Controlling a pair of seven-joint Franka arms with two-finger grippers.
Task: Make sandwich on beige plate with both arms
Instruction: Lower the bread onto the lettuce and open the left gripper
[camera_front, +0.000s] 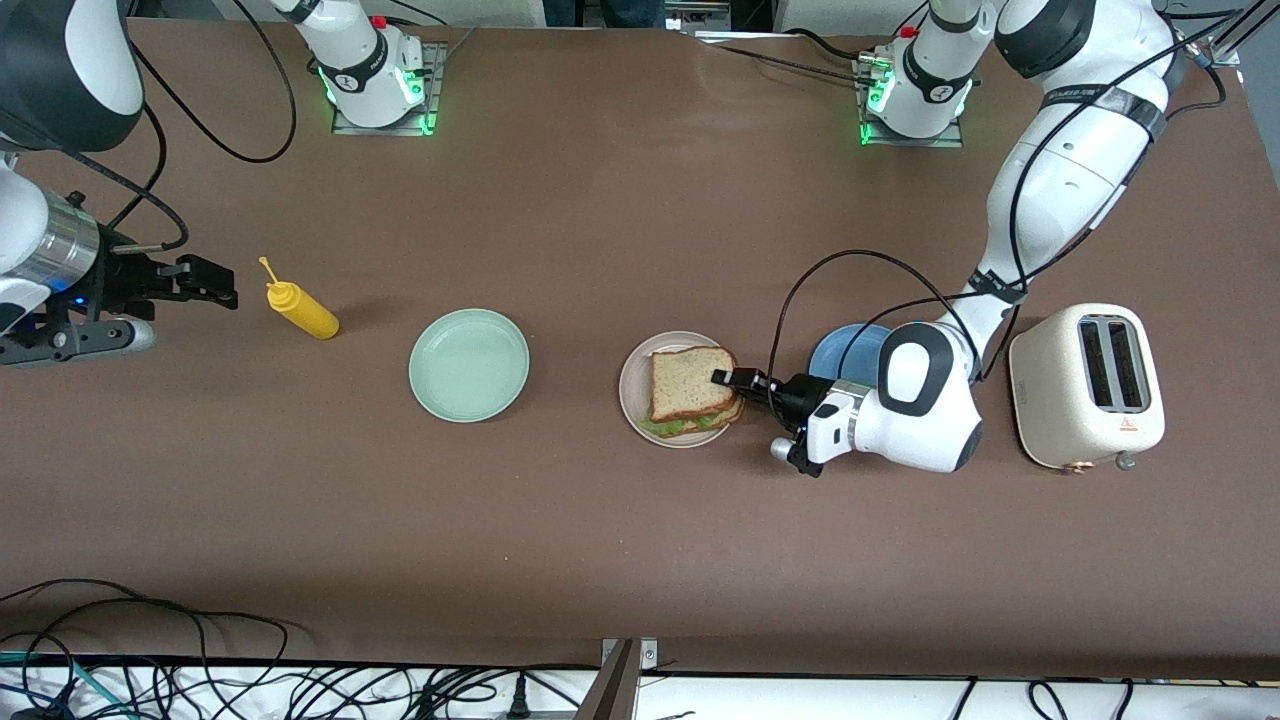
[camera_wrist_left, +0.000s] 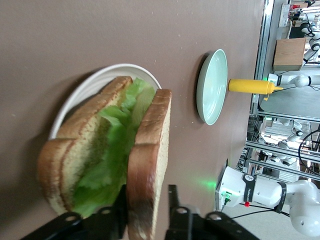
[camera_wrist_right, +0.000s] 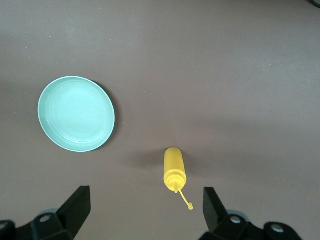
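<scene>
Your left pincer (camera_front: 738, 384) sits low at the edge of the sandwich (camera_front: 692, 391), its two fingers (camera_wrist_left: 172, 200) straddling the top bread slice (camera_wrist_left: 149, 160) at the crust; whether they pinch it or have just let go you cannot tell from here. The sandwich lies on the beige plate (camera_front: 634, 390), with lettuce (camera_wrist_left: 112, 150) showing between the slices. Just beside the left pincer's wrist, toward the left arm's end of the bench (camera_front: 600, 550), is a blue plate (camera_front: 845, 352), and past that a toaster (camera_front: 1087, 386). Your right pincer (camera_front: 205, 283) waits with its fingers spread wide and nothing in them, hovering over the bench next to the mustard bottle (camera_front: 301, 309); the mint green plate (camera_front: 469, 364) lies between that bottle and the sandwich
</scene>
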